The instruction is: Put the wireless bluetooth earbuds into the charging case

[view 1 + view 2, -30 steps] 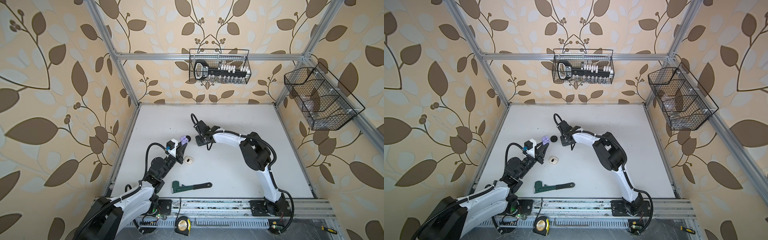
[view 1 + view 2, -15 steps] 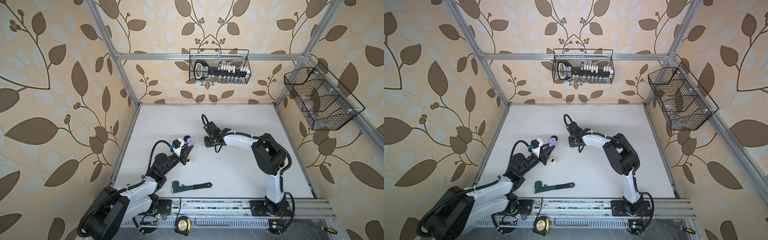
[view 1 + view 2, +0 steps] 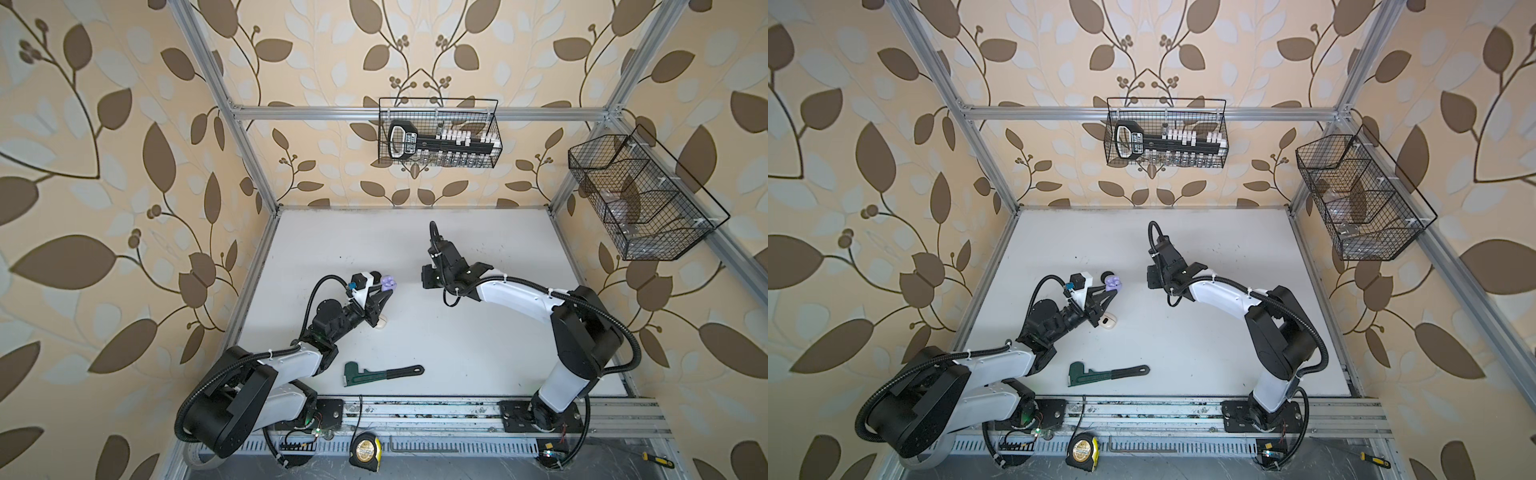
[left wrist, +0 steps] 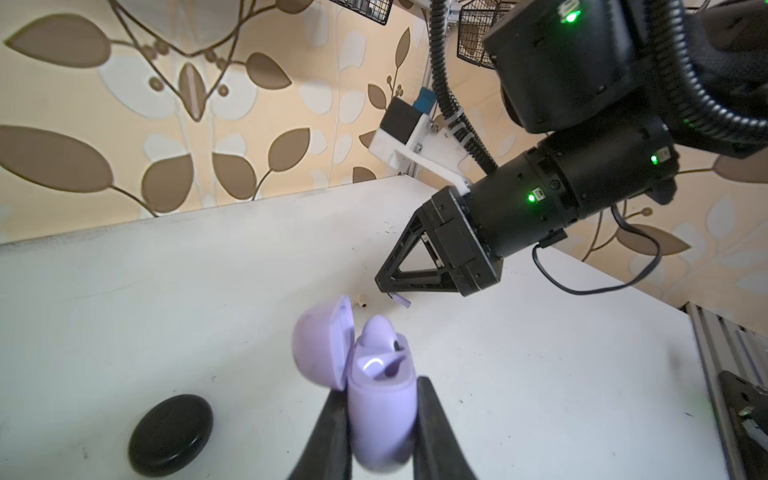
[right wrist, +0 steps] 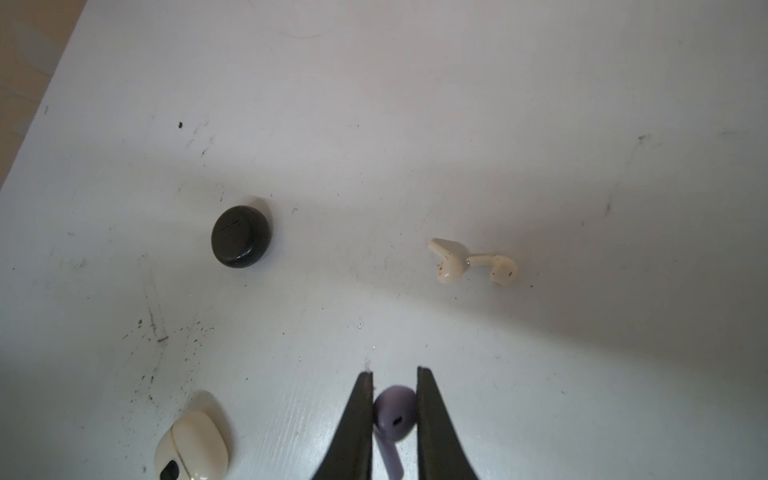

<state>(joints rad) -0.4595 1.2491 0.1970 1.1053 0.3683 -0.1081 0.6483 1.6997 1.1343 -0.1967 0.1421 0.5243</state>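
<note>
Inspector: Claws first. How did each stand?

Technician: The left claw [image 4: 380, 386] was clamped across the body of the lilac case [image 4: 382, 436], whose lid [image 4: 322, 340] was swung open. The right claw [image 5: 395, 372] was pinched shut on a lilac earbud [image 5: 395, 411]. It gripped the bulb, and the stem trailed back between the fingers. That claw was near the case but not yet over it.

Inspector: And the other earbuds?

Technician: A second lilac earbud [image 4: 378, 332] sat in the case, its head standing proud of the well. Two white earbuds [image 5: 446, 257] lay close together on the surface [image 5: 498, 104], well apart from the white case [image 5: 191, 444]. The black case [image 5: 241, 236] lay shut, and no black earbuds were visible.

Inspector: What was your assessment of handling?

Technician: The earbud looked very light, rigid and glossy. In my judgement a rounded bulb like that could pivot or squirt out of a flat pinch. The bulb was the sound place to hold it, because that left the thin stem free to lead into the empty well. The stem looked the likeliest part to snag or snap if it was forced in at an angle.

Inspector: And the case?

Technician: It was smooth and rounded, so it could twist in the grip under a downward push. Holding it low on the body, clear of the hinge, seemed right.
</note>
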